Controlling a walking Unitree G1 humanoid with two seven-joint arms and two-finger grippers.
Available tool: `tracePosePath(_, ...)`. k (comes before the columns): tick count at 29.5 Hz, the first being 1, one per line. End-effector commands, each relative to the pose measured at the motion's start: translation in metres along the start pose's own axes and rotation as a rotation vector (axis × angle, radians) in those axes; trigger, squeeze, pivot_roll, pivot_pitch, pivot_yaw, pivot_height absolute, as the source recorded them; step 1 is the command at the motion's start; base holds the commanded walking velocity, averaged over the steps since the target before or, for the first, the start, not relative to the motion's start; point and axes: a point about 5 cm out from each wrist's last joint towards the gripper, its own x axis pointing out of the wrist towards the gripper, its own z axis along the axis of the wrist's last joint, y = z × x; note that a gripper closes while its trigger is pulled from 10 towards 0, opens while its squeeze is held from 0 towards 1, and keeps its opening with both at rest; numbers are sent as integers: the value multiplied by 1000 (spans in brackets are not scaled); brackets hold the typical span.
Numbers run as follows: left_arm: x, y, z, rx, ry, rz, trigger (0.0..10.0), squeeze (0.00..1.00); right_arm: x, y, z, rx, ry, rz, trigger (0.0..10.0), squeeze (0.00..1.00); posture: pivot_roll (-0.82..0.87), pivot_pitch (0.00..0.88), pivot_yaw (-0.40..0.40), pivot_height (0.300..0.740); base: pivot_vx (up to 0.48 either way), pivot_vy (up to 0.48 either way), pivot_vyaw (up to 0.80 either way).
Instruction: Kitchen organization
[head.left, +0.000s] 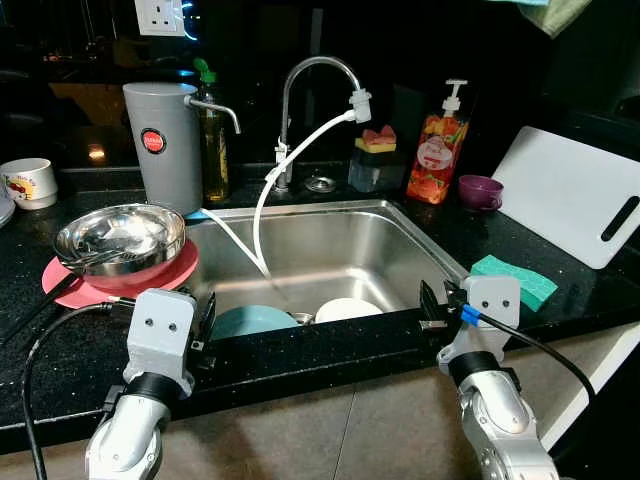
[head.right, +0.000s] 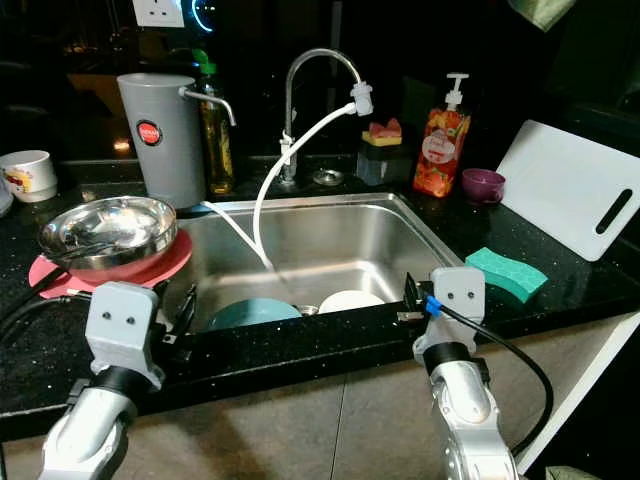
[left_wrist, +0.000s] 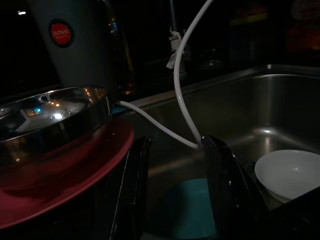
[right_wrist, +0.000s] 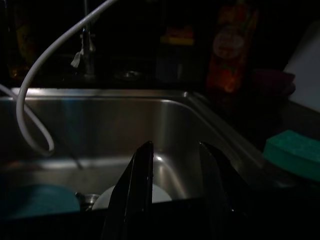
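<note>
left end effector (left_wrist: 172, 192) empty, fingers apart, at sink (head.left: 330, 235) front edge | right end effector (right_wrist: 175, 192) empty, fingers apart | teal plate (head.left: 250, 322), white bowl (head.left: 347, 309) in sink | steel bowl (head.left: 120, 238) on pink plate (head.left: 90, 290), counter (head.left: 60, 360)

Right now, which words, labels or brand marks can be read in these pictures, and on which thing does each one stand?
"JAPAN": top line of the round red badge on the grey water dispenser; the smaller line under it is too blurred.
Soap bottle: a white label among fruit pictures, its text too small to read.
White mug: a coloured print, not readable.
Wall socket: no readable marking.
</note>
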Motion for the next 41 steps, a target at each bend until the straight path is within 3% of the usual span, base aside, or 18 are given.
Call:
tracePosePath(1, 2, -6, 4, 13, -19, -43, 10000, 0, -7, 1, -1, 9, 21, 39, 10000, 0, 102, 26, -70, 740, 0, 0, 0)
tracePosePath(6, 1, -11, 2, 19, -13, -73, 10000, 0, -20, 0, -2, 14, 59, 85, 10000, 0, 102, 18, -44, 740, 0, 0, 0)
tracePosePath(12, 4, -9, 1, 23, -7, -71, 10000, 0, -52, -6, -13, 45, 178, 92, 10000, 0, 95, 6, -34, 740, 0, 0, 0)
tracePosePath(14, 6, -10, 0, 24, -11, -76, 10000, 0, -49, -3, -15, 47, 171, 76, 10000, 0, 84, 0, -36, 740, 0, 0, 0)
tracePosePath(15, 9, -11, 0, 25, -19, -78, 10000, 0, -36, -5, -11, 73, 136, 0, 10000, 0, 84, 0, -36, 740, 0, 0, 0)
tracePosePath(17, 10, -12, 1, 21, -24, -76, 10000, 0, -30, -7, -7, 94, 118, -44, 10000, 0, 84, 0, -36, 740, 0, 0, 0)
tracePosePath(20, 13, -11, 3, 22, -36, -81, 10000, 0, -19, -17, 3, 74, 67, -83, 10000, 0, 84, 0, -37, 740, 0, 0, 0)
tracePosePath(24, 15, -11, 4, 25, -43, -90, 10000, 0, -18, -20, 7, 48, 67, -64, 10000, 0, 82, 0, -40, 740, 0, 0, 0)
tracePosePath(32, 15, -11, 3, 17, -40, -63, 10000, 0, -15, -8, 8, 40, 70, -4, 10000, 0, 80, 16, -68, 740, 0, 0, 0)
tracePosePath(41, 15, -11, 3, 6, -28, -52, 10000, 0, -14, -6, 7, 40, 81, 12, 10000, 0, 71, 37, -72, 740, 0, 0, 0)
